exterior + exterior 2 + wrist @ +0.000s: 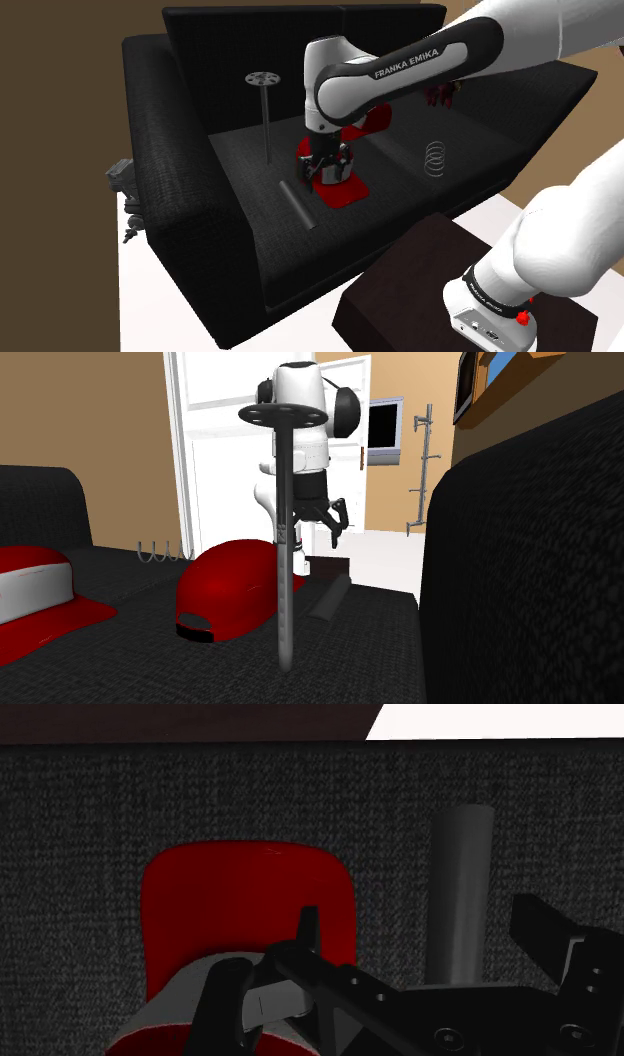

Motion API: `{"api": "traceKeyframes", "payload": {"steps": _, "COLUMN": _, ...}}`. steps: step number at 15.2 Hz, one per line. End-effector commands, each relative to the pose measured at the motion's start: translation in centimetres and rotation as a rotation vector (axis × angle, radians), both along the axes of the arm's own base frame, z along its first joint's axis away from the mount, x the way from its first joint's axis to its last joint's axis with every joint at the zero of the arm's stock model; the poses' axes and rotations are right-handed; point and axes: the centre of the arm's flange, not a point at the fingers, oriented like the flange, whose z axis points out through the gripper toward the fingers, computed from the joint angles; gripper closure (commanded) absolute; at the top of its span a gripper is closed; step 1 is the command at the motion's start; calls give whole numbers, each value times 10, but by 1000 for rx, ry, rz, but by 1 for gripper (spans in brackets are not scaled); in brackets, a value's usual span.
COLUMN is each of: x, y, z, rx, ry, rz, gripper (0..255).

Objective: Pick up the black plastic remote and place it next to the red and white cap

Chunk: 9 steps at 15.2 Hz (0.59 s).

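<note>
Looking along the arm [400,70], we find the jaws spread wide and pinching nothing, hanging a little above the seat of a black sofa [180,150]. In the wrist view the two fingers [545,932] stand well apart, and neither touches anything.

Below the jaws lies the remote [460,894], a dark grey bar flat on the seat. From the wrist camera it runs lengthwise through the gap between the fingers, clear of both. Just beside it, and also under the jaws, sits a red cap [235,587]. We see a pale patch on the part of this cap nearest the wrist camera.

Farther from the jaws, past the red cap on the side away from the remote, rests the red-and-white cap [40,567]. So the red cap lies between it and the remote.

On the remote's side of the jaws a thin dark pole [267,125] stands upright on the seat, with a flat disc on top. On the caps' side, well apart from the jaws, we see a small wire coil [435,157] on the cushion. The dark brown stand [420,280] sits off the sofa's front edge.
</note>
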Motion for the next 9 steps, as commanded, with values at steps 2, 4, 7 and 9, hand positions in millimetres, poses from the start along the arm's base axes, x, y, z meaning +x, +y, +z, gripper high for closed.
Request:
{"api": "traceKeyframes", "payload": {"steps": 2, "x": 25, "y": 21, "z": -21, "rx": -1, "ry": 12, "rz": -37, "gripper": 0}}
{"api": "traceKeyframes", "payload": {"steps": 4, "x": 41, "y": 36, "z": -37, "rx": -1, "ry": 19, "rz": -60, "gripper": 0}}
{"api": "traceKeyframes", "payload": {"steps": 7, "x": 49, "y": 45, "z": -50, "rx": -2, "ry": 24, "rz": -72, "gripper": 0}}
{"api": "traceKeyframes", "payload": {"steps": 9, "x": 47, "y": 45, "z": -61, "rx": -2, "ry": 24, "rz": -72, "gripper": 0}}
